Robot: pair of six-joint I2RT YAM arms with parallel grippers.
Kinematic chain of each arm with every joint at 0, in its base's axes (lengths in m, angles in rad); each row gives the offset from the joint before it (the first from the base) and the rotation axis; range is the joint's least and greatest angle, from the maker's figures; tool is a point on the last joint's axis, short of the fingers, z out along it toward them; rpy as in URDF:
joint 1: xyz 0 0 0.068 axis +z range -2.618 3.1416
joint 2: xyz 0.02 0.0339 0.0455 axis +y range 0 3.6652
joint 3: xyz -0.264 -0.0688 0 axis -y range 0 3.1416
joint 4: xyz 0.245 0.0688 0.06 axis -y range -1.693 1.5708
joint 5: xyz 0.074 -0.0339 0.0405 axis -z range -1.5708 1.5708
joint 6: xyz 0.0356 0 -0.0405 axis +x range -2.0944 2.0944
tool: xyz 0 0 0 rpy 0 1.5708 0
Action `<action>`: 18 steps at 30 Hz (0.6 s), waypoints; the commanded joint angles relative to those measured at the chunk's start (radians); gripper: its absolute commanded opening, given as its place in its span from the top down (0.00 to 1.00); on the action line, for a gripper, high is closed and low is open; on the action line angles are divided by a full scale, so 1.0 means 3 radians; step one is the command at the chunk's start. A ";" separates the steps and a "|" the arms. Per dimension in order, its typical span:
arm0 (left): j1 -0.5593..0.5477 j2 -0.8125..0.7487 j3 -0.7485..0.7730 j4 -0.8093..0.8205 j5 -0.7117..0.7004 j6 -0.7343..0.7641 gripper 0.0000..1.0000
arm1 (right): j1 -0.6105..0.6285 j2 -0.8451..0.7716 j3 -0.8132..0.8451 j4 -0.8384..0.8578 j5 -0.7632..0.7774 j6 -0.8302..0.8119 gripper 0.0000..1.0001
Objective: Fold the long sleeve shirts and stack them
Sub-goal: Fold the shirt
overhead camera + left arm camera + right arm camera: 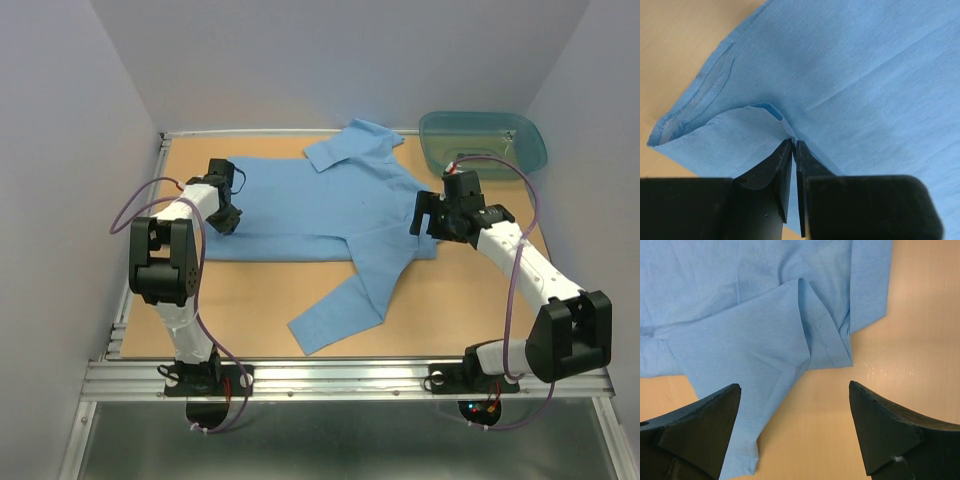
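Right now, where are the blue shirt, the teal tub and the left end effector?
blue shirt [320, 205]: top external view, middle of its flat body.
teal tub [533, 142]: top external view, its right wall.
left end effector [794, 144]: left wrist view, between its fingertips, pinching a fold of the shirt.

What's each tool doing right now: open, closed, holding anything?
Left tool: closed, pinching a fold of the light blue shirt.
Right tool: open, holding nothing.
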 commanded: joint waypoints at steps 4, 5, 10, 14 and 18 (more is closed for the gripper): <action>-0.0020 0.0006 0.0221 -0.0074 -0.0131 -0.0066 0.82 | 0.0005 -0.0044 -0.0127 0.0054 -0.0048 0.0001 0.06; -0.0020 0.0011 0.0231 -0.0079 -0.0131 -0.0071 0.82 | 0.0005 -0.0038 -0.0127 0.0059 -0.0058 0.0012 0.06; -0.0020 0.0016 0.0257 -0.0049 -0.0141 -0.0091 0.82 | 0.0005 0.0038 -0.0117 0.0080 -0.0028 0.0103 0.07; -0.0020 0.0027 0.0226 -0.0028 -0.0147 -0.0076 0.82 | 0.0005 0.0201 0.0016 0.0111 0.0141 0.0298 0.14; -0.0020 0.0022 0.0196 0.0018 -0.0116 -0.0055 0.82 | 0.0000 0.0487 0.0195 0.0156 0.0238 0.0472 0.24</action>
